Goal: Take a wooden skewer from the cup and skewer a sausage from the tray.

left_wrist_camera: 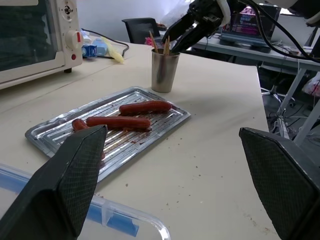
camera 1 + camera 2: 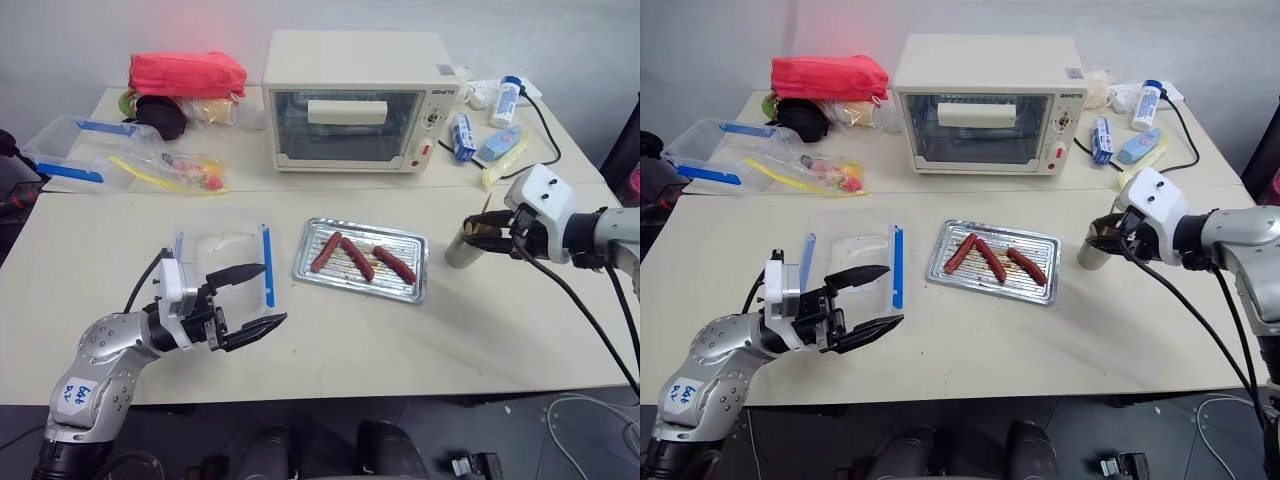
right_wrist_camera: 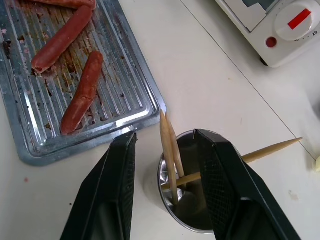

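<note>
The wooden skewer (image 3: 169, 150) I am going for is standing in the cup (image 3: 184, 210), leaning against a second stick just beside it, while another one is lying slanted across the rim and poking out to the side. My right gripper (image 3: 165, 177) is hanging over the cup's mouth with its two black fingers straddling the upright pair, part-way closed, with a gap showing between each pad and the sticks, so it is not yet pinching anything. My left gripper (image 2: 252, 297) is waiting with its jaws spread wide and empty above the table (image 2: 500, 330), near the clear plastic box (image 2: 225, 245) with blue clips. The tray (image 2: 415, 268) is sitting between the box and the cup, holding three sausages; the nearest sausage (image 2: 394, 264) to the cup is lying at a slant on the ribbed bottom. To do this step well, I am judging that I should be closing on one stick only, well above the rim, since the two upright ones are touching and could come out together. I would also be lifting straight up along the stick's length, because dragging sideways could be tipping the light cup or snagging the slanted skewer
</note>
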Robot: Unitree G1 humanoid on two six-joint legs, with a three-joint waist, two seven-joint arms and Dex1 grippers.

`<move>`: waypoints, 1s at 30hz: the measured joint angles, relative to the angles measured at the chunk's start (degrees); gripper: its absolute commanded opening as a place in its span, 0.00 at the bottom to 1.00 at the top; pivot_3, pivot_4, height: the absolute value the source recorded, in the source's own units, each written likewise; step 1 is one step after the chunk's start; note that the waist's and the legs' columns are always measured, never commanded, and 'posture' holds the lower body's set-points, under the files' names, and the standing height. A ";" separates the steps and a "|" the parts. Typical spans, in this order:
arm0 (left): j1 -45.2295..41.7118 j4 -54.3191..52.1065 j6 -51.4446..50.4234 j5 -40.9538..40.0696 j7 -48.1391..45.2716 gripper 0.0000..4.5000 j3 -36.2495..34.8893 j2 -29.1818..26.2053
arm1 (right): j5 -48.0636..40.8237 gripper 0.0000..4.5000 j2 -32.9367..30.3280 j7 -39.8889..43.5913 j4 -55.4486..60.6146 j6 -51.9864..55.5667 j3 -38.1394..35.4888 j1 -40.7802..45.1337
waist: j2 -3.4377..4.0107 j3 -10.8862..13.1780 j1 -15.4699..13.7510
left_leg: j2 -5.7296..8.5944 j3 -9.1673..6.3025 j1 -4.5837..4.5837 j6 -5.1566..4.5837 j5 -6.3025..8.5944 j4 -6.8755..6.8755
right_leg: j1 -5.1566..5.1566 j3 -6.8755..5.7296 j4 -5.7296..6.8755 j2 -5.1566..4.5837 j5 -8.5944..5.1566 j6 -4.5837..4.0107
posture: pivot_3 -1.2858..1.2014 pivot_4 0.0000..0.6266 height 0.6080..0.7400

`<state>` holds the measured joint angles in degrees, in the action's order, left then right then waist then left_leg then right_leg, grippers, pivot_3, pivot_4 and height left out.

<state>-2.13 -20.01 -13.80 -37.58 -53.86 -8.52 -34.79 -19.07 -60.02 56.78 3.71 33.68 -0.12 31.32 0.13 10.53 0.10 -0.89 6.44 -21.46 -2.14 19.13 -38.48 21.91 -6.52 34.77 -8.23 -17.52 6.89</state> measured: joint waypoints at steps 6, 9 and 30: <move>-0.17 0.06 0.38 0.46 -0.03 1.00 0.00 0.02 | 0.06 0.01 0.13 -0.06 0.23 0.05 -0.41 0.00 | 0.00 0.00 -0.02 | -0.02 -0.01 0.01 0.00 0.00 -0.02 | -0.02 -0.01 0.00 0.01 0.00 0.00 | 0.52 0.24 1.00; -0.17 0.16 0.75 0.79 -0.08 1.00 0.01 0.16 | 0.06 0.01 0.13 -0.04 0.25 0.20 -0.41 -0.14 | 0.00 0.00 0.00 | -0.01 0.00 0.01 0.00 0.00 -0.02 | -0.01 0.00 0.00 0.00 0.00 0.00 | 0.52 0.24 1.00; -0.11 1.12 3.29 1.87 -1.28 1.00 0.00 1.06 | 0.39 0.44 0.78 -0.25 -1.71 -3.23 -0.85 -0.31 | 0.00 0.00 -0.02 | -0.01 0.01 0.01 0.00 0.00 -0.01 | -0.01 -0.01 0.00 0.03 0.00 0.00 | 0.52 0.24 1.00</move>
<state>-2.24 -18.89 -10.51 -35.71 -55.13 -8.52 -33.73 -18.67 -59.25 56.52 2.00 30.45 -0.96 31.01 0.13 10.52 0.08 -0.90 6.45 -21.45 -2.14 19.13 -38.49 21.91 -6.53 34.77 -8.20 -17.52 6.90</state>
